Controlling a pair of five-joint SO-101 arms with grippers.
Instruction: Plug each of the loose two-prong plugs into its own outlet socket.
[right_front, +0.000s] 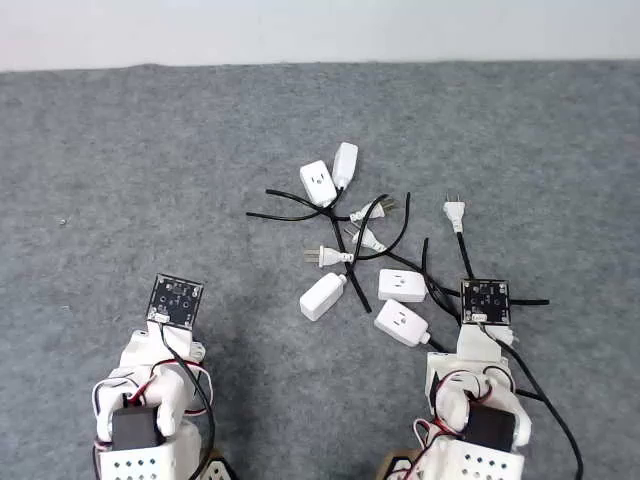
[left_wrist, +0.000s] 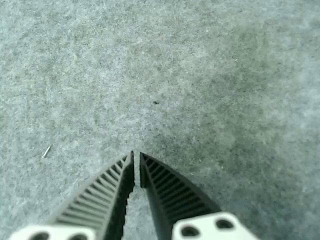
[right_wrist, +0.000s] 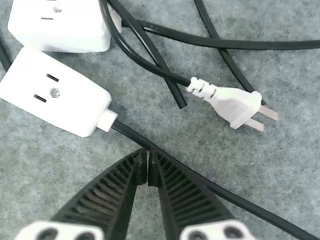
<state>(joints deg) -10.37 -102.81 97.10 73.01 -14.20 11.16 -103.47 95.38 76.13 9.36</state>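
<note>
Several white outlet sockets lie mid-table, two at the back (right_front: 318, 182) (right_front: 345, 165) and three nearer the arms (right_front: 323, 296) (right_front: 402, 285) (right_front: 402, 323). Loose two-prong plugs on black cords lie among them (right_front: 328, 256) (right_front: 372, 210) (right_front: 368, 240), and one plug (right_front: 454, 212) lies apart to the right. My left gripper (left_wrist: 136, 155) is shut over bare carpet, holding nothing. My right gripper (right_wrist: 148, 152) is shut just above a black cord (right_wrist: 200, 182), beside a socket (right_wrist: 55, 97) and near a plug (right_wrist: 235, 106).
Grey carpet (right_front: 150, 170) covers the table. Black cords (right_front: 300, 212) cross in a tangle between sockets and plugs. The left arm (right_front: 165, 385) stands at the front left and the right arm (right_front: 480, 395) at the front right, with one cord (right_front: 555, 420) trailing past it.
</note>
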